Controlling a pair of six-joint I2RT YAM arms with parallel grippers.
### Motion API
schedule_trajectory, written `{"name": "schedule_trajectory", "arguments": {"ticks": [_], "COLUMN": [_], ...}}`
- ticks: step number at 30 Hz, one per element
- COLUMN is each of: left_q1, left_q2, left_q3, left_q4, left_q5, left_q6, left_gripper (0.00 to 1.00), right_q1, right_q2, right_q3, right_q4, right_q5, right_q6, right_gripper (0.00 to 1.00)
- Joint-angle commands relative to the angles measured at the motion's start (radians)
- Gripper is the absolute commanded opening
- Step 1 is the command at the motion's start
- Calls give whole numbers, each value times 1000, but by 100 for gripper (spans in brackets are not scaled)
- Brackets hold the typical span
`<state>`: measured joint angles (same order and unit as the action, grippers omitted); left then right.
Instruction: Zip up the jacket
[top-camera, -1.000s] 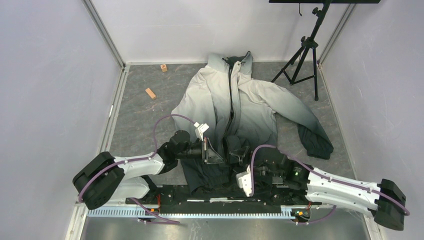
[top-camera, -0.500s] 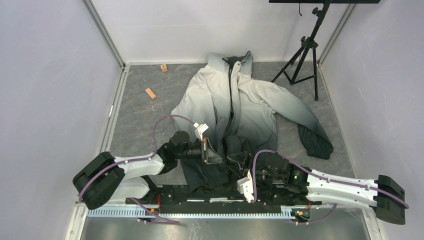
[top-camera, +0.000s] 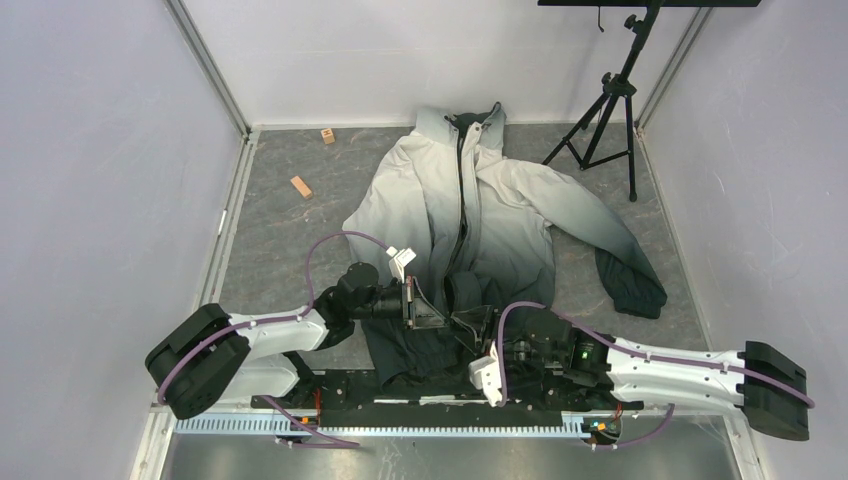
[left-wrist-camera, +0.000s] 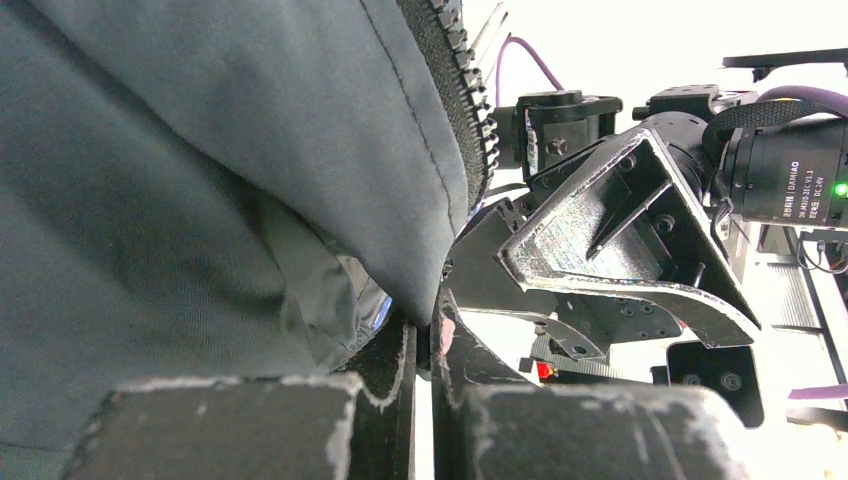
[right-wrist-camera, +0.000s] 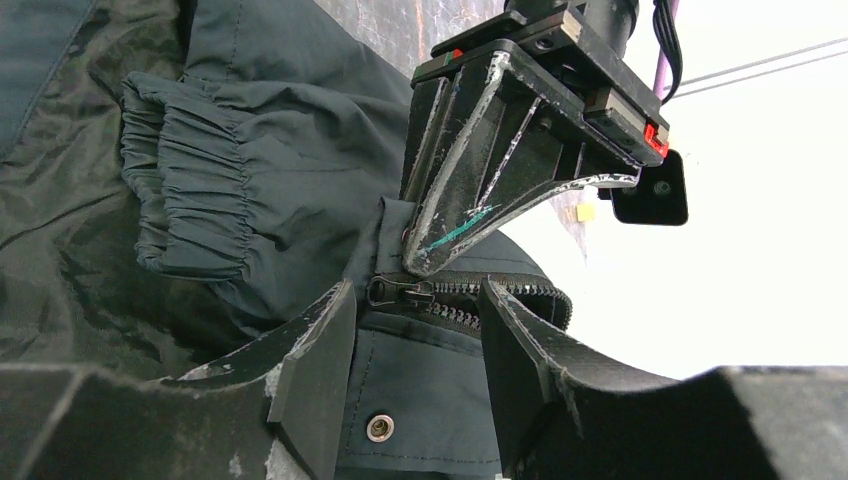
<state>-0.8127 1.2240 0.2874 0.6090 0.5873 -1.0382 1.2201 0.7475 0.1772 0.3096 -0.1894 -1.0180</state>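
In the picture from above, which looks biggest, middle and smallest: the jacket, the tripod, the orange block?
Largest: the jacket.
Then: the tripod.
Smallest: the orange block.
No two look alike in size.

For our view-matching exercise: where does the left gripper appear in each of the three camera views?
Top external: left gripper at lower centre, on the jacket's dark hem.
Left wrist: bottom centre, pinching that hem.
Right wrist: upper centre, tips on the hem.
Shared landmark: the dark hem.

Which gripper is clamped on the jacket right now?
The left gripper, shut on the jacket beside its zipper teeth; the right gripper stands open astride the zipper pull.
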Motion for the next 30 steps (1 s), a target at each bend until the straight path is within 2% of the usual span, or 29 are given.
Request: {"name": "schedule_trajectory", "arguments": {"ticks": [1, 18, 30], "left_q1": [6, 6, 6], "left_q2": [-16, -24, -17], "left_q3": [-8, -21, -21], "left_q4": [54, 75, 84], "left_q5": [24, 22, 23], "left_q6": [-26, -37, -37], "left_gripper": [2, 2, 2], "right_q1": [14, 19, 19], "right_q2": [11, 47, 13], "right_q3": [-12, -15, -11], "right_q4": [85, 118, 125], "right_q5": [32, 51, 69], "right_q6": [1, 9, 14], "right_gripper": [54, 54, 52]}}
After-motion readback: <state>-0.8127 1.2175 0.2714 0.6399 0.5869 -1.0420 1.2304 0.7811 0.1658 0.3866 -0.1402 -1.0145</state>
